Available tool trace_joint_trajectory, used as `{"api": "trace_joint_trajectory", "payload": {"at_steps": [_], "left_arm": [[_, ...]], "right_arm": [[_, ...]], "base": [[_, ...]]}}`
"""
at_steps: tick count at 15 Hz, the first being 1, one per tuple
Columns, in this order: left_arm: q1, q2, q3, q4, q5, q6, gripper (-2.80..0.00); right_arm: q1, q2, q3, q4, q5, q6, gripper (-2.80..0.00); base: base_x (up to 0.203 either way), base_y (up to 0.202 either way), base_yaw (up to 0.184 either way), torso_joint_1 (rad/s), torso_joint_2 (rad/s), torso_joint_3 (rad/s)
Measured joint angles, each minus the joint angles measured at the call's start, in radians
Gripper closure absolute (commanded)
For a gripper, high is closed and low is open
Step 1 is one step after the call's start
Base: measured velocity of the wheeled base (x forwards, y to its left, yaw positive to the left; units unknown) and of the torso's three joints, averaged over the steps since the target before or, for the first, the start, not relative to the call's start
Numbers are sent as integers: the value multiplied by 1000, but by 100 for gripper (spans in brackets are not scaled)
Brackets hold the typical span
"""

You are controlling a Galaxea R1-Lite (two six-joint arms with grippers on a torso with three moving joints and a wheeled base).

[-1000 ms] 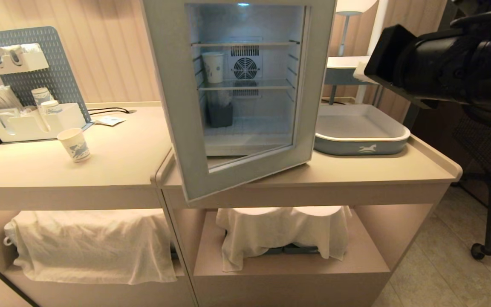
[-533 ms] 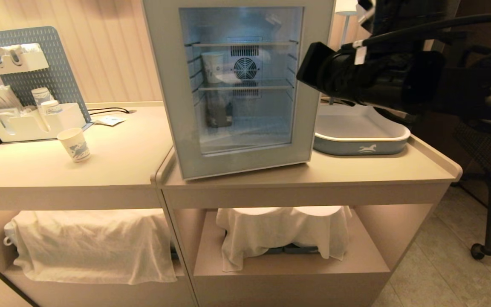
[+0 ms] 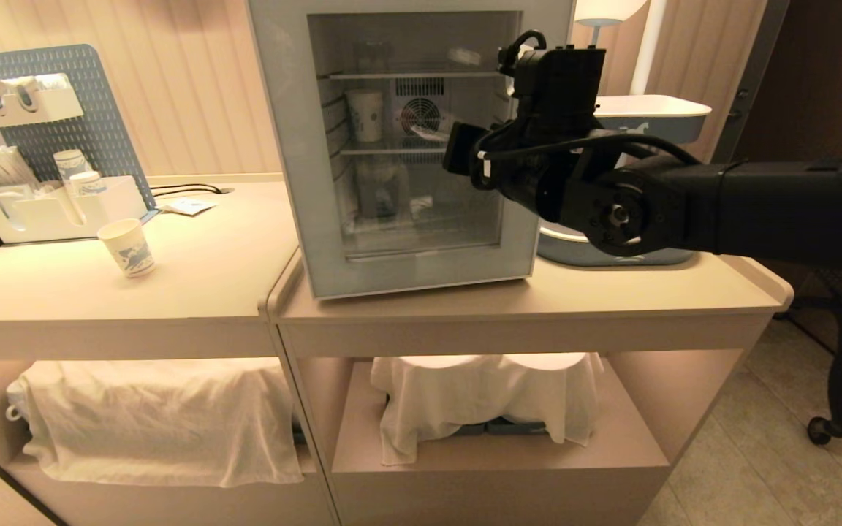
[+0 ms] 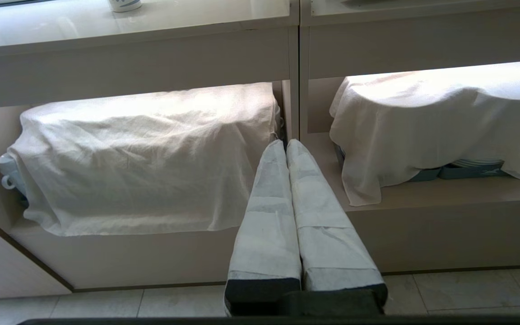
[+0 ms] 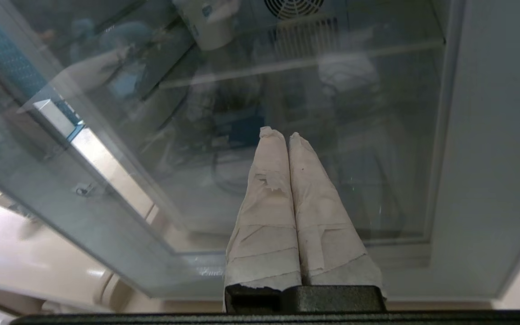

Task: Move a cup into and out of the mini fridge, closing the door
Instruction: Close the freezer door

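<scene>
The mini fridge point(image 3: 428, 219) stands on the counter with its door point(image 3: 291, 146) nearly shut. Behind the glass a white paper cup point(image 3: 366, 115) with a blue mark stands on the middle wire shelf; it also shows through the pane in the right wrist view as the cup point(image 5: 208, 27). A like cup point(image 3: 127, 248) stands on the counter to the left. My right arm point(image 3: 538, 175) reaches across the door's right side. The right gripper point(image 5: 280, 133) is shut and empty, tips at the glass pane point(image 5: 377, 135). The left gripper point(image 4: 285, 142) is shut and empty, parked low before the lower shelves.
A blue-grey tray point(image 3: 673, 256) sits on the counter right of the fridge, partly behind my arm. A white organiser point(image 3: 55, 208) with stacked cups stands at the back left. Cloth-covered items point(image 3: 158, 416) point(image 3: 479, 394) fill the lower shelves. A wheeled stand point(image 3: 830, 424) is at the right.
The door swung from partly open to nearly shut and the fridge's inner light went out. My right arm came in from the right and now reaches across the door's front.
</scene>
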Motion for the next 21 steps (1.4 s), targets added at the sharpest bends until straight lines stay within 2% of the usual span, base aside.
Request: {"api": "trace_joint_trajectory", "payload": {"at_steps": [4, 8, 19, 21], "left_arm": [[-1, 0, 0, 0, -1, 0, 0], [0, 0, 0, 0, 0, 0, 0], [-1, 0, 0, 0, 0, 0, 0], [0, 0, 0, 0, 0, 0, 0]], "right_arm": [[-5, 57, 1, -5, 3, -2, 0], [-13, 104, 2, -11, -32, -3, 0], [-64, 174, -1, -34, -25, -6, 0], [-66, 166, 13, -6, -23, -12, 0]], "base": [[0, 0, 0, 0, 0, 0], [0, 0, 0, 0, 0, 0], [0, 0, 0, 0, 0, 0], [0, 0, 0, 0, 0, 0]]}}
